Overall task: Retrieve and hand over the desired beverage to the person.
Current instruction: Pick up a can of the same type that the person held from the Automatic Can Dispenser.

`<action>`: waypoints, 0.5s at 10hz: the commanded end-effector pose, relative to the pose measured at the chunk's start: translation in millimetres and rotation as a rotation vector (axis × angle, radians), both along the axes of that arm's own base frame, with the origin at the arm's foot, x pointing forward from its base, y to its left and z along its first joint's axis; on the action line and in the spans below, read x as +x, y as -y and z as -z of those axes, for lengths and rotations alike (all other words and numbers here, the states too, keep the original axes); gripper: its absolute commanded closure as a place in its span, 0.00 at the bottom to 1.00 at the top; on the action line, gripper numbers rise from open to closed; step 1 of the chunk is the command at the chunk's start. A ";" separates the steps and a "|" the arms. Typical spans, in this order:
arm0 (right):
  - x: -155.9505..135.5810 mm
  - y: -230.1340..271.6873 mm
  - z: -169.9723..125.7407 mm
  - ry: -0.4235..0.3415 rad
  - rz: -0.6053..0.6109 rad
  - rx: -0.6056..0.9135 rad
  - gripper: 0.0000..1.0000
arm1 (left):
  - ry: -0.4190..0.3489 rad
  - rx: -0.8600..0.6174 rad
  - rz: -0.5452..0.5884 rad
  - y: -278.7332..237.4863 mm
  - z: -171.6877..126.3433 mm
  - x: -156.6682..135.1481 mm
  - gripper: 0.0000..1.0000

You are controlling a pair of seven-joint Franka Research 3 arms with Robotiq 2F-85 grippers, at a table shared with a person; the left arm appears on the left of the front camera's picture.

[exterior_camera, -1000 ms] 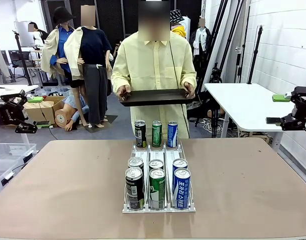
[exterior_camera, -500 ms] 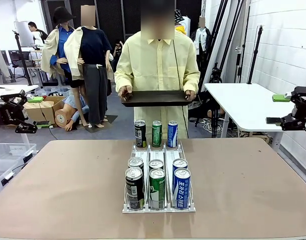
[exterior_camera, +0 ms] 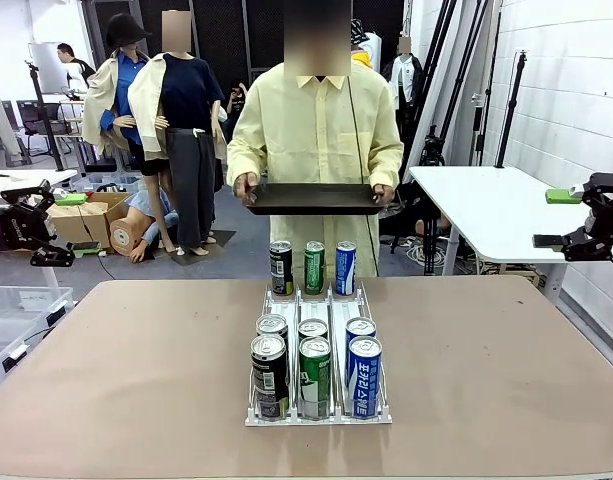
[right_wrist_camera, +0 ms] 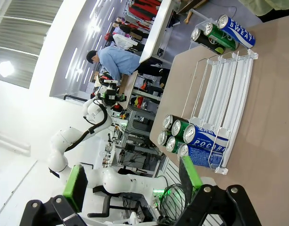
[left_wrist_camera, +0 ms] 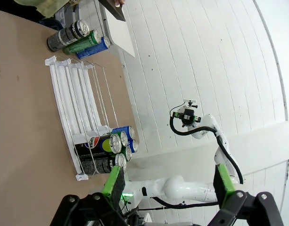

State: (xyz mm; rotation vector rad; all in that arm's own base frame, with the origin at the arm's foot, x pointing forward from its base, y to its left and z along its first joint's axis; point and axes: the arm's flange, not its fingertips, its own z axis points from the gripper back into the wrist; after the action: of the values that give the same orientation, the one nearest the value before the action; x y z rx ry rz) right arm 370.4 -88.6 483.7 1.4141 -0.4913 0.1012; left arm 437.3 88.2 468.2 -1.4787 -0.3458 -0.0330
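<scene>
The person (exterior_camera: 314, 120) stands at the far side of the table holding a dark tray (exterior_camera: 313, 197) level in both hands. A white wire rack (exterior_camera: 319, 300) in the middle of the table holds the beverage cans in three lanes: black (exterior_camera: 270, 375), green (exterior_camera: 314, 377) and blue (exterior_camera: 364, 376) at the near end, with one more can behind each. Another black, green and blue can (exterior_camera: 314, 267) stand at the far end. My left gripper (exterior_camera: 76, 224) (left_wrist_camera: 169, 183) hangs open off the table's left side. My right gripper (exterior_camera: 554, 218) (right_wrist_camera: 135, 181) hangs open off the right side. Both hold nothing.
The brown table (exterior_camera: 136, 380) is bare on both sides of the rack. A white table (exterior_camera: 486, 210) stands at the back right, and boxes and a clear bin (exterior_camera: 16, 310) sit on the floor at the left.
The person has lowered the tray a little and shifted slightly to the right. Both arms and the cans have stayed still.
</scene>
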 end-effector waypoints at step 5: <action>-0.4 0.1 -0.3 -0.008 -0.006 0.008 0.00 | -0.006 -0.004 -0.003 -1.0 -1.5 -0.6 0.00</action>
State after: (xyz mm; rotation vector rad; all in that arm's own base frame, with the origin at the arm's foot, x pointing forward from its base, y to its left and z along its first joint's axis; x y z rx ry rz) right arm 370.4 -88.6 483.8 1.4143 -0.4912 0.1013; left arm 437.3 88.2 468.2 -1.4787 -0.3458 -0.0330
